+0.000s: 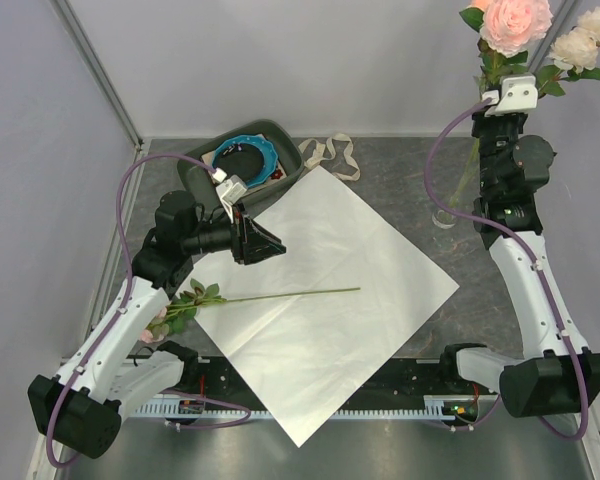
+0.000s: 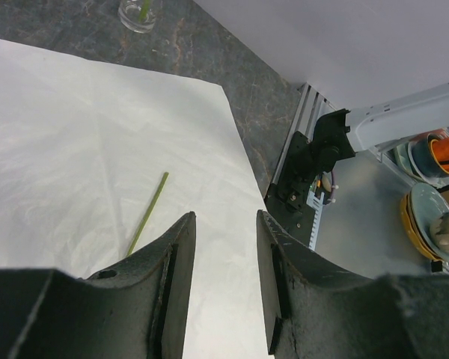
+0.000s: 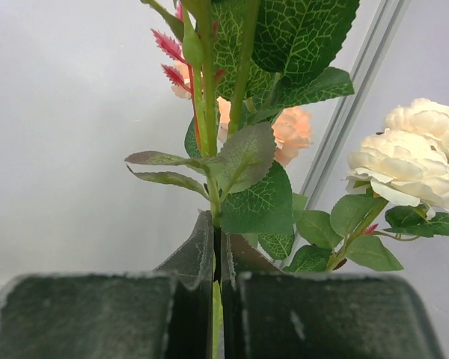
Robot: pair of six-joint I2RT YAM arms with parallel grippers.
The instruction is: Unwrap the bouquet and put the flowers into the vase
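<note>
Top external view: the right claw (image 3: 217, 233) is closed on the stem of an upright pink rose, cream ones beside it, raised at the far right. A green stem runs from them down to the vase (image 1: 447, 214) standing on the table. The left claw (image 2: 224, 224) hangs open and empty above the unfolded paper (image 1: 360, 260). A lone rose (image 1: 280, 295) lies flat across the paper's left part, its blossom by the left arm. The ribbon (image 1: 330, 155) lies beyond the paper, beside the tray (image 1: 193, 171).

Rose stem (image 1: 280, 294) on paper (image 1: 350, 250) (mid-table); tray (image 1: 198, 172) behind, vase (image 1: 447, 214) right.
</note>
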